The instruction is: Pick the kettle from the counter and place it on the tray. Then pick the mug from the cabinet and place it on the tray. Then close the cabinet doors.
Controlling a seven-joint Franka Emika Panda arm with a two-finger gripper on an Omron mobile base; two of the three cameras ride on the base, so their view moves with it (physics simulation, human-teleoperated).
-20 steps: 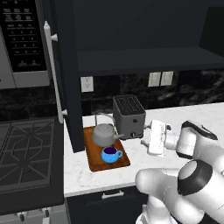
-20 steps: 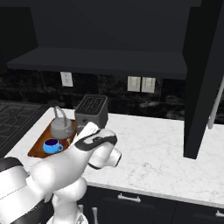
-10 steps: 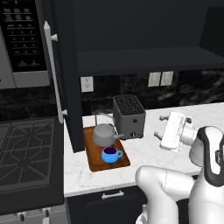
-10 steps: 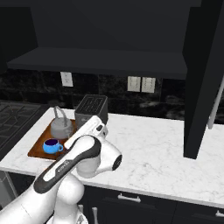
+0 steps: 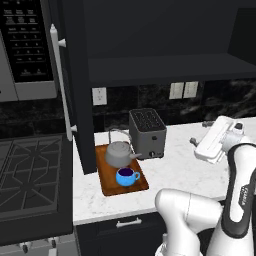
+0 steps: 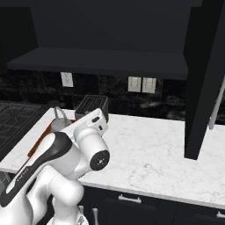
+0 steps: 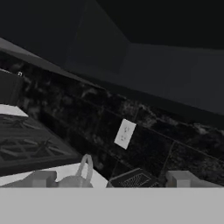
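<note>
**Kettle and mug on tray; doors open**

Left of the end effector (image 5: 196, 146): reddish wooden tray (image 5: 109, 185), squat grey metal kettle (image 5: 118, 154) and glossy blue mug (image 5: 127, 176) on it, then boxy toaster (image 5: 147, 132). White veined marble worktop (image 5: 180, 162). Cabinet doors (image 5: 75, 85) open. Finger spacing: wide.

A rendered home kitchen: a marble counter (image 5: 175, 165) over dark drawers, a gas stove (image 5: 30, 180) to its left with a microwave (image 5: 27, 50) above, dark wall cabinet (image 5: 165, 45) overhead, a toaster (image 5: 147, 132) by the black backsplash, and wall outlets (image 5: 182, 90)
</note>
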